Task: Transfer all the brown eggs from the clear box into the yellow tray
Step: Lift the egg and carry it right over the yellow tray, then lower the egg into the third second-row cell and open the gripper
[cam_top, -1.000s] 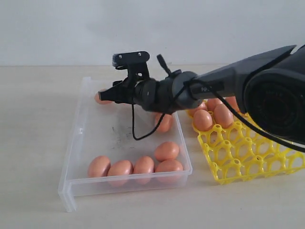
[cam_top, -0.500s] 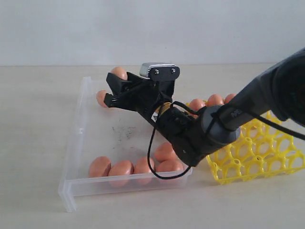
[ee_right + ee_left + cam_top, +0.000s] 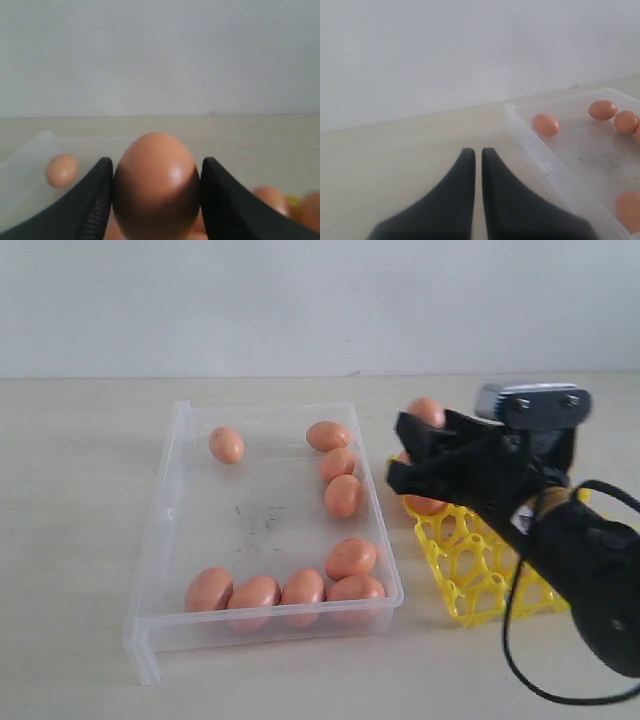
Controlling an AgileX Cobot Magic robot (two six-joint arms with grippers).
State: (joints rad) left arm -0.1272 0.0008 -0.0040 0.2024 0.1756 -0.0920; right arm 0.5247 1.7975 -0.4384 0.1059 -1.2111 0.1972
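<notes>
Brown egg [image 3: 155, 192] clamped in right tool [image 3: 156, 170], seemingly above yellow tray [image 3: 468, 572]; left tool [image 3: 476, 155] closed, empty.

Pale beige matte counter [image 3: 70, 570] carries two items directly. A shallow rectangular clear plastic box [image 3: 262, 550] rests flat, left of centre. A bright yellow plastic lattice tray [image 3: 470, 575] sits at the box's 3 o'clock, just beside it; a narrow strip of counter shows between their near corners.
</notes>
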